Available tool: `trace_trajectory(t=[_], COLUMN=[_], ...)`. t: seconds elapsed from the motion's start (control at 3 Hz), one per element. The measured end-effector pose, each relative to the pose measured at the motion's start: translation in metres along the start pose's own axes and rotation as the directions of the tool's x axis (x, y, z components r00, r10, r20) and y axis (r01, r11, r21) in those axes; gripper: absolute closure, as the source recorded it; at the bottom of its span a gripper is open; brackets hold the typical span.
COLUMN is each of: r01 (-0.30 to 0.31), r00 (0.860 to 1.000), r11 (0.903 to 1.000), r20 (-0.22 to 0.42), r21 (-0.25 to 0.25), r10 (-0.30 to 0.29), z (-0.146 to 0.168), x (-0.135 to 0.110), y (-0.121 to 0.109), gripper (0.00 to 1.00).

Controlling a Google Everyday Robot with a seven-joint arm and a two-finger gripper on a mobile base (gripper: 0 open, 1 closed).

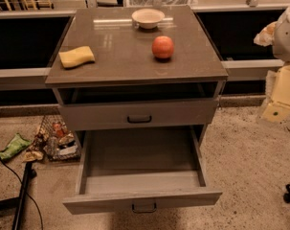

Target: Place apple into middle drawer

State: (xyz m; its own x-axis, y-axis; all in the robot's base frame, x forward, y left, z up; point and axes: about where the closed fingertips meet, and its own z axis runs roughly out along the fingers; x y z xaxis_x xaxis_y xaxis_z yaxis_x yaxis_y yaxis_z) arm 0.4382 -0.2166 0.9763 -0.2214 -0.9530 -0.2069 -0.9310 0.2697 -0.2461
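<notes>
The red-orange apple (162,47) sits on the brown top of the grey cabinet (116,56), right of centre. The middle drawer (142,150), the lowest tier, is pulled fully out toward me and its box is empty; its dark handle (144,207) shows on the front. My gripper (279,98) and arm are at the right edge of the view, beside the cabinet's right side, well apart from the apple and holding nothing that I can see.
A cream bowl (148,17) stands at the back of the top and a yellow sponge (76,56) lies at the left. The drawer one tier higher (139,115) is shut. A wire basket of packets (58,138), a green bag (13,146) and a black stand (24,190) are on the floor at left.
</notes>
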Motion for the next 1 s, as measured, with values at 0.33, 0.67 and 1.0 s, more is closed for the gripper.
trace_trajectory(t=[0.33,0.67,1.0], r01=[0.000,-0.053,-0.111], r00=[1.000,0.997,0.985], r11=[1.0000,0.9979,0.9918], r20=[0.000,0.050,0.139], r21=[0.000,0.038,0.062], r10=[0.000,0.051,0.102], z=[0.000,0.006,0.019], x=[0.000,-0.007,-0.022], y=[0.000,-0.025,-0.061], gripper=[0.00,0.00,0.00])
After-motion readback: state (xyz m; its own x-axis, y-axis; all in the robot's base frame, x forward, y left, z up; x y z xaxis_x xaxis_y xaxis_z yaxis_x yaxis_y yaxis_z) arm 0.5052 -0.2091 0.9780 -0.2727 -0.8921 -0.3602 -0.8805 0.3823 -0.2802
